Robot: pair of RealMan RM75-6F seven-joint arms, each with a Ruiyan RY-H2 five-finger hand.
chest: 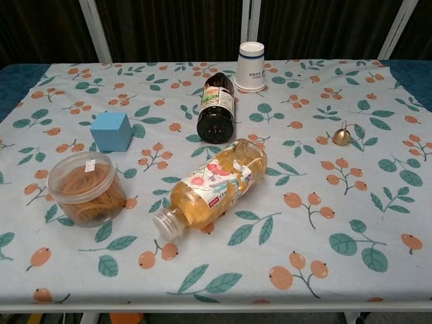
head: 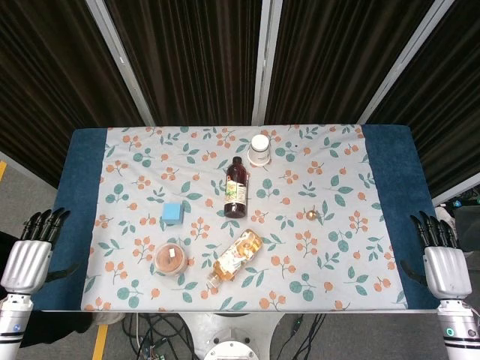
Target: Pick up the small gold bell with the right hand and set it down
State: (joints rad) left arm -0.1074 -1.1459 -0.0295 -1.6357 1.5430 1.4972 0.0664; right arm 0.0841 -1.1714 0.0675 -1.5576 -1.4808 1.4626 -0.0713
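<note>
The small gold bell (head: 311, 215) lies on the floral tablecloth right of centre, shown in the chest view as the bell (chest: 341, 137) with a thin loop on top. My right hand (head: 441, 255) hangs off the table's right edge, fingers straight and apart, holding nothing, well to the right of the bell. At the left edge my left hand (head: 31, 251) rests the same way, fingers apart and empty. Neither hand appears in the chest view.
A dark bottle (head: 236, 188) and a yellow drink bottle (head: 236, 257) lie on their sides mid-table. A white paper cup (head: 259, 149) stands upside down at the back. A blue cube (head: 172, 212) and a tub of rubber bands (head: 170, 259) sit to the left.
</note>
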